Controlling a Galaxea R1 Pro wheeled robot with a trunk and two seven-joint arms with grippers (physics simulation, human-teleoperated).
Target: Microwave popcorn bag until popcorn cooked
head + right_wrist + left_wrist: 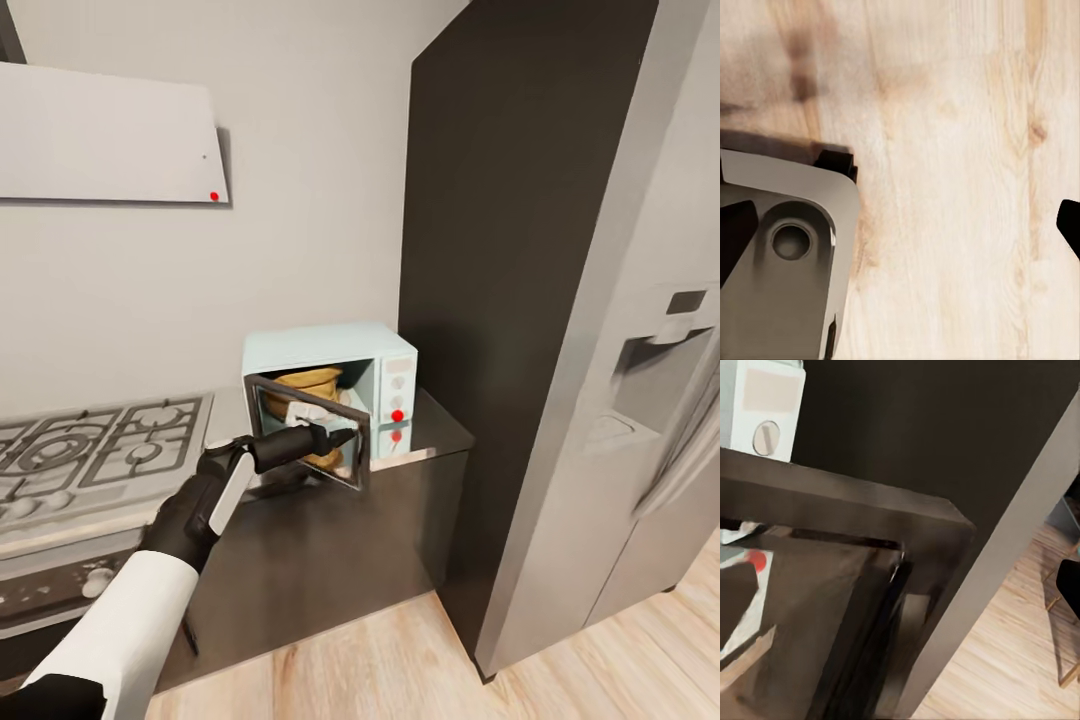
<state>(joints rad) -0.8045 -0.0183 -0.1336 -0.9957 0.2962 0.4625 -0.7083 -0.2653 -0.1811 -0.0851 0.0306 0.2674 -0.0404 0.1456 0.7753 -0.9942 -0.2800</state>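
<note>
The pale mint-blue microwave (385, 350) stands on the grey countertop (440, 420) with its dark glass door (357, 470) swung partly open. Inside the cavity sits the tan crumpled popcorn bag (305, 380), partly hidden by the door and by my arm. My left gripper (340, 438) is at the outer face of the door near its free edge. In the left wrist view the left gripper (900, 592) is open, with the door's dark frame (832, 502) close ahead and the white control panel's knob (765, 435) beyond. My right gripper (900, 225) hangs open over the wooden floor (960, 187).
A gas hob (100, 450) with grey grates lies left of the microwave, under a white hood (110, 135). A grey fridge with a tall dark side stands at the right. A grey part of my base (787, 255) shows below the right gripper.
</note>
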